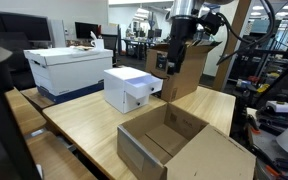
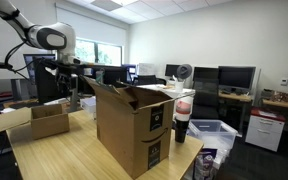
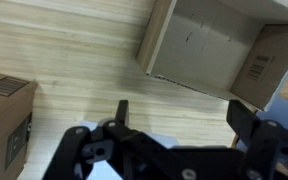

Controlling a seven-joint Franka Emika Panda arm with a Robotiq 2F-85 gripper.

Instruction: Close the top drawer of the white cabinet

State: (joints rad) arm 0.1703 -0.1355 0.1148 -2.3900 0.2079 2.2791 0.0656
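The white cabinet (image 1: 129, 88) stands mid-table in an exterior view, its drawer fronts facing the tall cardboard box. The top drawer (image 1: 149, 90) seems to stick out a little, though the picture is too small to be sure. My gripper (image 1: 164, 63) hangs just above and beside the cabinet's drawer side. In the wrist view my gripper (image 3: 184, 115) is open and empty, its dark fingers spread over the wooden tabletop. A white patch (image 3: 149, 140) below the fingers may be the cabinet top.
A tall cardboard box (image 1: 187, 68) stands right behind the gripper and also shows in the other views (image 2: 134, 125) (image 3: 4, 120). An open, empty cardboard box (image 1: 174, 140) (image 3: 219, 45) lies in front. A large white lidded storage box (image 1: 69, 68) stands at the far table end.
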